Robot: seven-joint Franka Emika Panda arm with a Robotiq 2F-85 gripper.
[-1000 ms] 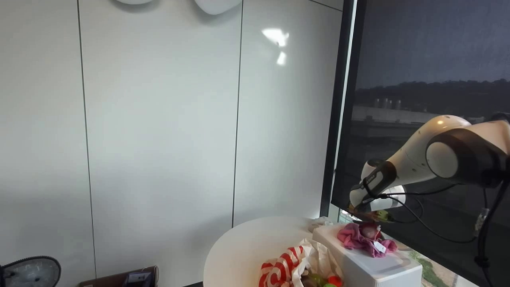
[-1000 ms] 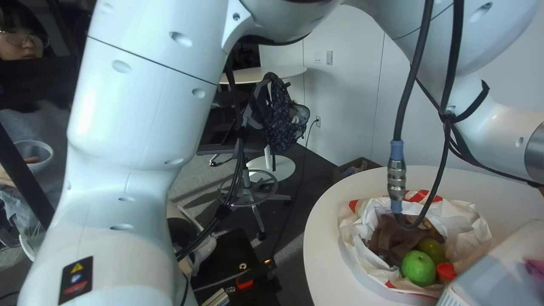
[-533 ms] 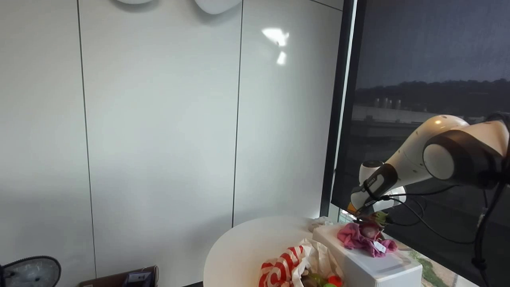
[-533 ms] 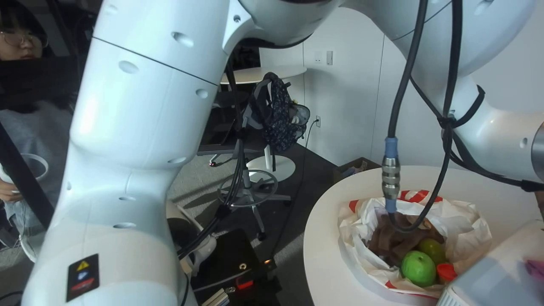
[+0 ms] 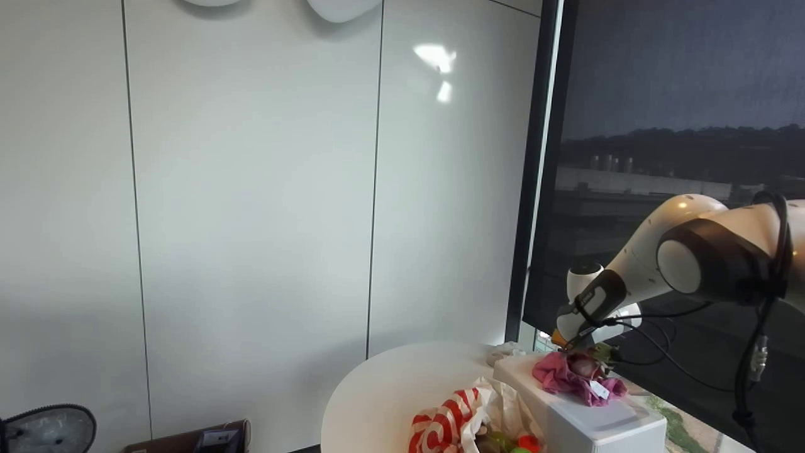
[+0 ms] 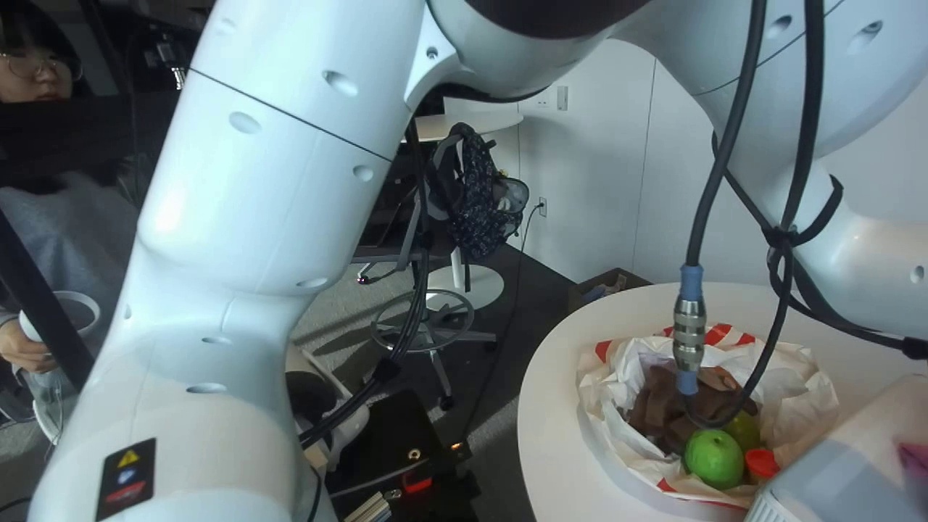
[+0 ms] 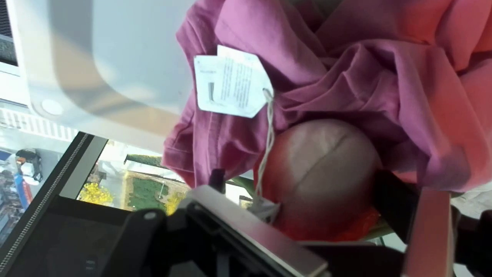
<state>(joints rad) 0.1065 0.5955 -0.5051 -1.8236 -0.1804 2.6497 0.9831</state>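
Where window (image 5: 654,126) rises, white box (image 5: 619,420) bears pink cloth (image 5: 553,375).

Open white bag (image 6: 801,391) on table (image 6: 554,395) holds green fruit (image 6: 714,458) at six o'clock, brown cloth (image 6: 656,409) at ten; white box (image 6: 834,471) at four bears pink cloth (image 6: 915,465).

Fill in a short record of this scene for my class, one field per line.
End effector: jaws open, one on either side of the round red-and-pale object; contact unclear
Object position: nestled against pink cloth
Cloth condition: crumpled, with a white tag, on a white box
Red-and-white striped bag: open, on a round white table, beside the box
Seen in bag: green apple, olive-green fruit, brown cloth, red item
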